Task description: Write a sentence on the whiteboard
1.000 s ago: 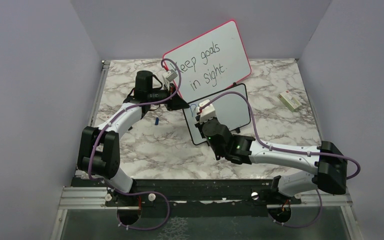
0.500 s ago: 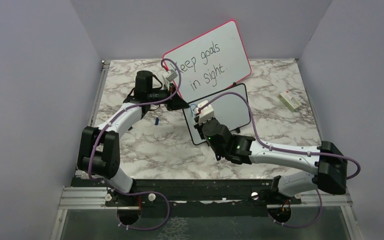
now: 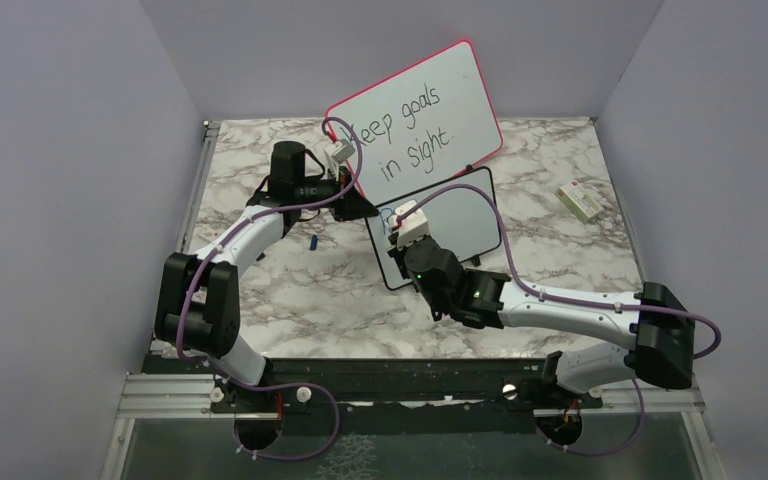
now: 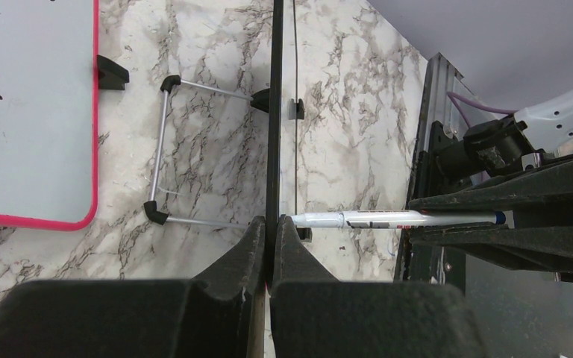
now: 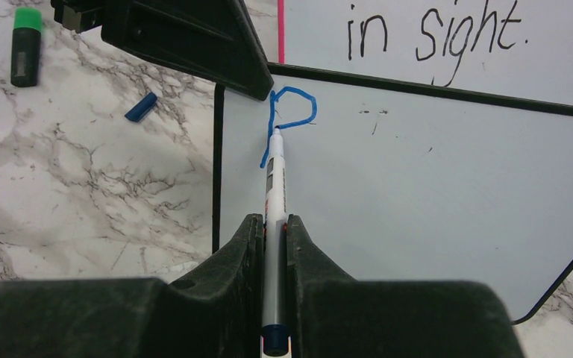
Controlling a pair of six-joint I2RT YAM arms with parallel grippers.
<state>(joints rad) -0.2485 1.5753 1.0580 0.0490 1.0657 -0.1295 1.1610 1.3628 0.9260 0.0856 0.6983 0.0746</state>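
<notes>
The whiteboard (image 3: 460, 222), black-framed, stands tilted at mid-table; its grey face (image 5: 418, 186) fills the right wrist view. My left gripper (image 4: 271, 224) is shut on its thin top-left edge (image 4: 275, 112), which shows edge-on. My right gripper (image 5: 274, 220) is shut on a white marker (image 5: 274, 183) with a blue end. The marker's tip rests on the board's upper left, just under a blue loop-and-stem mark (image 5: 291, 118) like a P, the only part of the sentence on show. The same marker (image 4: 388, 218) reaches the board from the right in the left wrist view.
A larger pink-framed board (image 3: 415, 125) with black handwriting leans behind. A blue cap (image 3: 313, 242) lies left of the small board, a green highlighter (image 5: 24, 45) farther left. A white box (image 3: 581, 200) sits at the right. A wire stand (image 4: 166, 160) props up the board's back.
The right gripper and marker have shifted only slightly on the board's upper left. The left arm has stayed still.
</notes>
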